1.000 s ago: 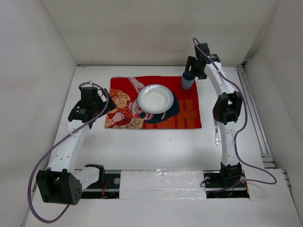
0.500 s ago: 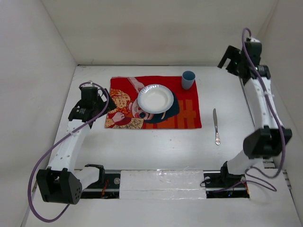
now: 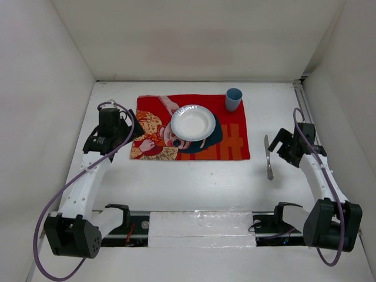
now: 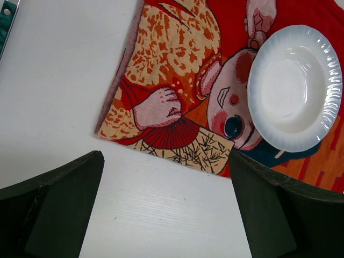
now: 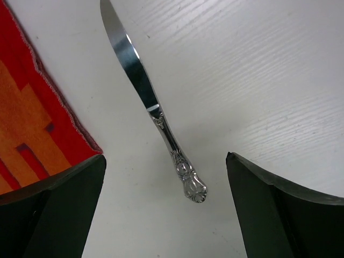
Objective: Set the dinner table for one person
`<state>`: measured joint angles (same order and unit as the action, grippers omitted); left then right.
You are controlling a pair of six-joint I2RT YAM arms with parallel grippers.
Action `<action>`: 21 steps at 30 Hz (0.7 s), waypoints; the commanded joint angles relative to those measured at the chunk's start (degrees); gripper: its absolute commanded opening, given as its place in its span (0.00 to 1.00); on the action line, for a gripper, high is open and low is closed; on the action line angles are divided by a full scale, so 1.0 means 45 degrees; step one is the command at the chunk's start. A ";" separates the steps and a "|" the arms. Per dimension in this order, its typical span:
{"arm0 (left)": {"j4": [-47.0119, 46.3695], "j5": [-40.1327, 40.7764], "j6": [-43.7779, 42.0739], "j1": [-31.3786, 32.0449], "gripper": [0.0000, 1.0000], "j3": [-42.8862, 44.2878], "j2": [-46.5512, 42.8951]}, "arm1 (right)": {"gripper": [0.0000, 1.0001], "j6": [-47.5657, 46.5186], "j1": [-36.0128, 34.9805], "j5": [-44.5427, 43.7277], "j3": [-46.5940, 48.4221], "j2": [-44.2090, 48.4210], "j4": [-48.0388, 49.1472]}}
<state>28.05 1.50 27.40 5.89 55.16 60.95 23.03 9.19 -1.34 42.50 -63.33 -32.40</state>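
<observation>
The white dinner table (image 3: 194,182) holds a red cartoon placemat (image 3: 232,141) with a white plate (image 3: 192,122) on it and a blue cup (image 3: 234,98) upright at its back right corner. A silver knife (image 3: 268,155) lies on the bare table right of the mat. My right gripper (image 3: 275,144) is open and empty over the knife; in the right wrist view the knife (image 5: 156,113) lies ahead of and between the fingers (image 5: 54,215). My left gripper (image 3: 124,134) is open and empty at the mat's left edge. The left wrist view shows the mat (image 4: 172,64) and the plate (image 4: 294,88).
White walls close in the table on the left, back and right. A metal rail (image 3: 317,147) runs along the right edge. The arm bases sit on a strip (image 3: 200,226) at the near edge. The mat's right edge (image 5: 32,107) lies close to the knife.
My right arm left the blue cup standing on the mat, swung up to the back right, then came down over the knife. My left arm has hardly moved.
</observation>
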 commanded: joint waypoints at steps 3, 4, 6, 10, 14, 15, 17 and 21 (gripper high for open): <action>-0.0336 -0.0098 -0.0190 -0.0059 1.00 0.0224 -0.0575 | 0.96 0.0606 -0.0031 0.0356 -0.0361 -0.0707 0.1224; -0.0336 0.0056 -0.0190 -0.0059 1.00 0.0224 -0.0711 | 0.95 0.0451 -0.0031 0.0918 -0.0363 -0.0982 0.1359; -0.0336 0.0058 -0.0190 -0.0059 1.00 0.0224 -0.0712 | 0.95 0.0333 -0.0031 0.0924 -0.0110 -0.1568 0.1361; -0.0220 0.0331 -0.0190 -0.0059 1.00 0.0341 -0.0712 | 0.92 0.0332 -0.0303 0.0924 0.0144 -0.3051 0.1361; -0.0218 0.0565 -0.0190 -0.0059 1.00 0.0341 -0.0712 | 0.91 0.0448 -0.0635 0.0437 0.0399 -0.3484 0.1107; -0.0218 0.0566 -0.0190 -0.0059 1.00 0.0341 -0.0712 | 0.90 0.0449 -0.0791 0.0300 0.0399 -0.3620 0.1107; -0.0218 0.0566 -0.0190 -0.0059 1.00 0.0341 -0.0712 | 0.88 0.0449 -0.0966 0.0299 0.0536 -0.3796 0.0990; -0.0218 0.0566 -0.0190 -0.0059 1.00 0.0458 -0.0596 | 0.82 0.0449 -0.1242 0.0163 0.0653 -0.4653 0.0990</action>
<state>28.03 3.29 27.40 5.89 55.16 58.85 24.43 4.47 0.60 43.53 -82.15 -29.10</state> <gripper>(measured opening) 0.996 0.830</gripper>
